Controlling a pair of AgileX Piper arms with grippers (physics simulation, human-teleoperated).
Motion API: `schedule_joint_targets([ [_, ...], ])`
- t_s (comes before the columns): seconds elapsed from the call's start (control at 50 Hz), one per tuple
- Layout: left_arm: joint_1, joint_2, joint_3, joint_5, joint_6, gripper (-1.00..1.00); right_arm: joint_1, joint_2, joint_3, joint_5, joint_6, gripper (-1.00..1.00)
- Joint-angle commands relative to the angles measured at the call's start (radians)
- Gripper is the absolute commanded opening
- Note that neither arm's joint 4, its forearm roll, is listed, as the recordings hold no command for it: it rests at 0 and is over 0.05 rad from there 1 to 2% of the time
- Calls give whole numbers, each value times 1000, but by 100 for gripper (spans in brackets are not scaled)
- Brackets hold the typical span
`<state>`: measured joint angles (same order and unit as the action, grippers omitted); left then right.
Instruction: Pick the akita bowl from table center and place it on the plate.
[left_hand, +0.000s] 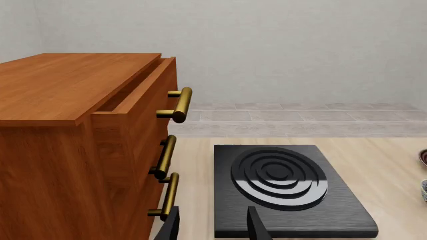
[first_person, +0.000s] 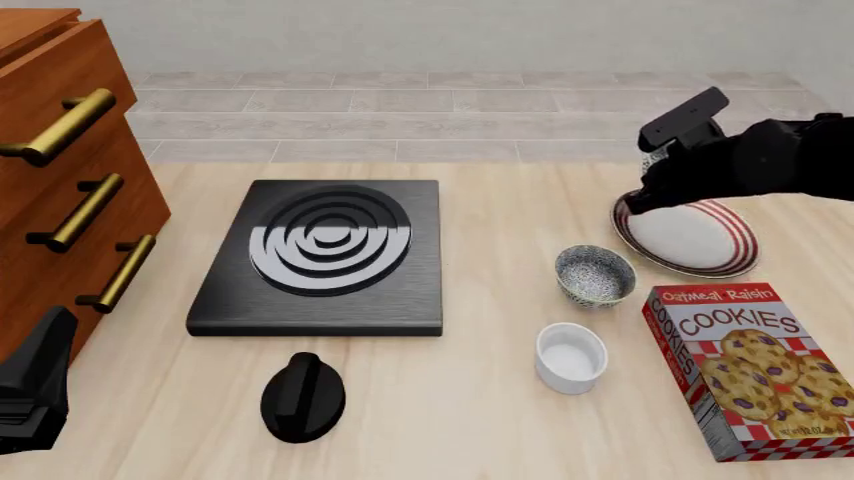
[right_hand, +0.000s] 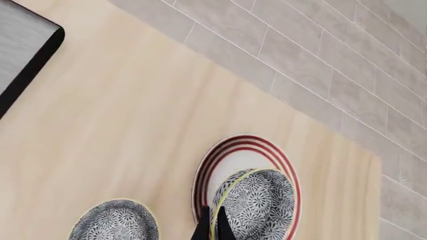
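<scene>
My right gripper is shut on the rim of the akita bowl, grey-white and speckled, holding it over the plate. The plate is white with dark-red rim stripes and lies at the table's right. In the front view the right arm covers most of the held bowl. I cannot tell whether the bowl touches the plate. A look-alike speckled bowl stands on the table just left of the plate. My left gripper is open and empty at the near left, beside the cabinet.
A wooden drawer cabinet with brass handles fills the left, its top drawer slightly pulled out. A black hotplate sits mid-left with a black knob in front. A white cup and a cookie box stand near right.
</scene>
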<state>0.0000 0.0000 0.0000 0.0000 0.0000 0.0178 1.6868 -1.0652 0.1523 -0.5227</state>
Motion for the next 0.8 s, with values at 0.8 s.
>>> schedule_joint_targets([
  [0.8,0,0,0,0,0,100,-129,132,-17,-62,-34,-100],
])
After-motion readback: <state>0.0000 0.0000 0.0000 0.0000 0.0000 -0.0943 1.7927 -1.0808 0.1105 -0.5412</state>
